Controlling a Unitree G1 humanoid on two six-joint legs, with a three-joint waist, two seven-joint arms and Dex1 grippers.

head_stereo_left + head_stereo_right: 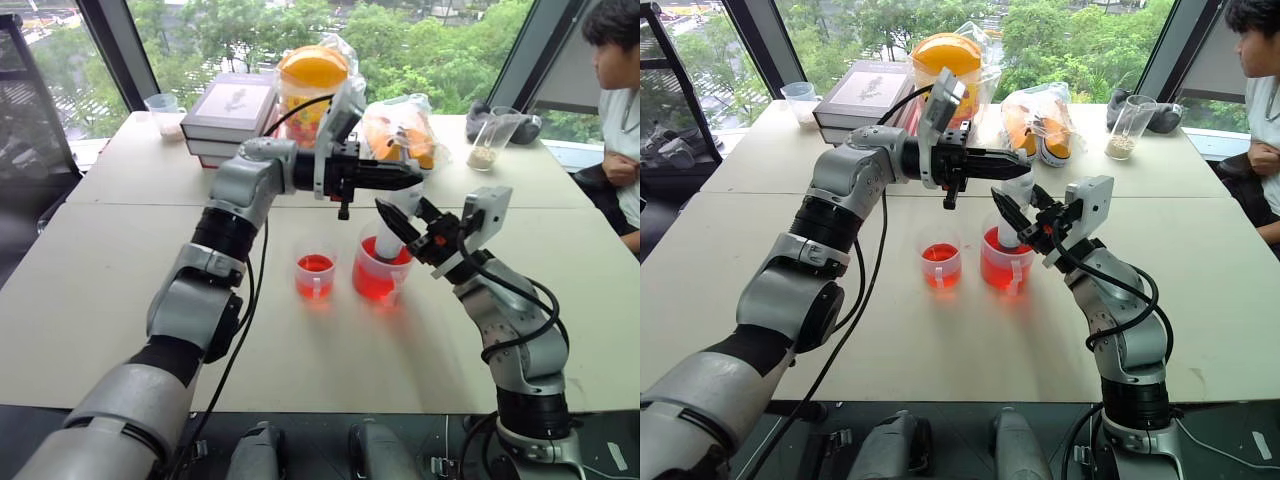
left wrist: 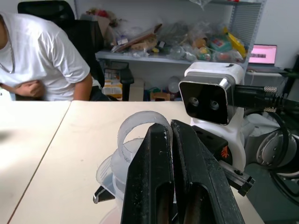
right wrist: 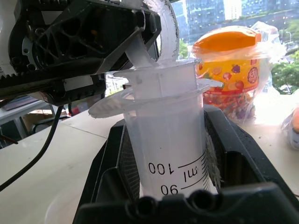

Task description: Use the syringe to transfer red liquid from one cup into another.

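Table (image 1: 120,290) pale, window-side; books (image 1: 228,112), cups, seated person (image 1: 615,110) beyond

A lab-like office: cluttered shelves (image 2: 187,37) and a monitor (image 2: 262,54) beyond the white table (image 1: 90,290), tall windows (image 1: 240,35) behind it

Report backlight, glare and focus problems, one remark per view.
Left eye view: bright windows behind, table evenly lit, cups clear. Right eye view: the same, with soft shadows under the arms. Left wrist view: the left end effector looms dark and soft, room behind sharper. Right wrist view: syringe markings crisp, window washed out.
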